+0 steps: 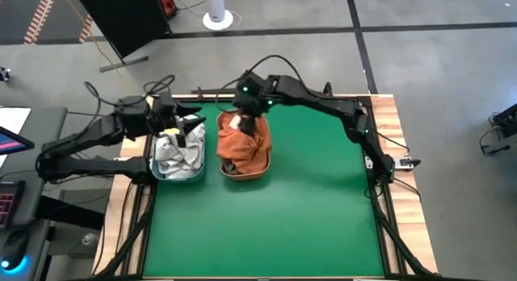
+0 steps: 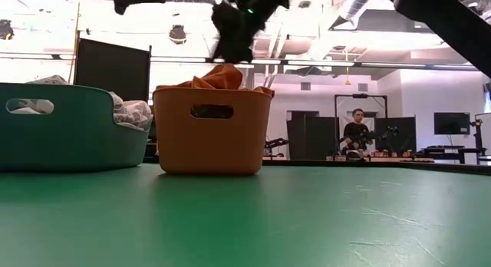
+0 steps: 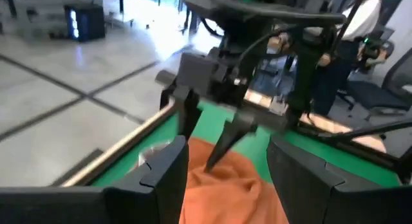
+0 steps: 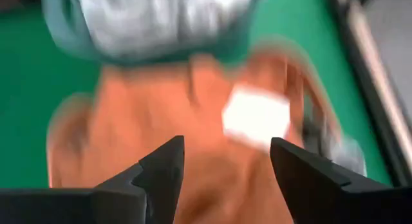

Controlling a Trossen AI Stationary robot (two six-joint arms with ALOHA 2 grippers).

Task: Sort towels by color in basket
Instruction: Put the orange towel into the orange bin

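Rust orange towels (image 1: 245,144) are piled in an orange basket (image 2: 211,133), heaped above its rim (image 2: 219,74); a white tag (image 4: 254,118) shows on them. White and grey-checked towels (image 1: 179,152) fill a teal basket (image 2: 69,133) to its left. My right gripper (image 4: 222,159) hovers open just above the orange pile, and it also shows in the left wrist view as the right gripper (image 3: 209,134). My left gripper (image 3: 225,179) is open over the teal basket's far edge (image 1: 190,123), pointing toward the right gripper.
The two baskets stand side by side on the green mat (image 1: 275,224), toward its far left. Wooden table edges (image 1: 388,119) frame the mat. Cables trail by both arms. A person (image 2: 356,133) sits far behind the table.
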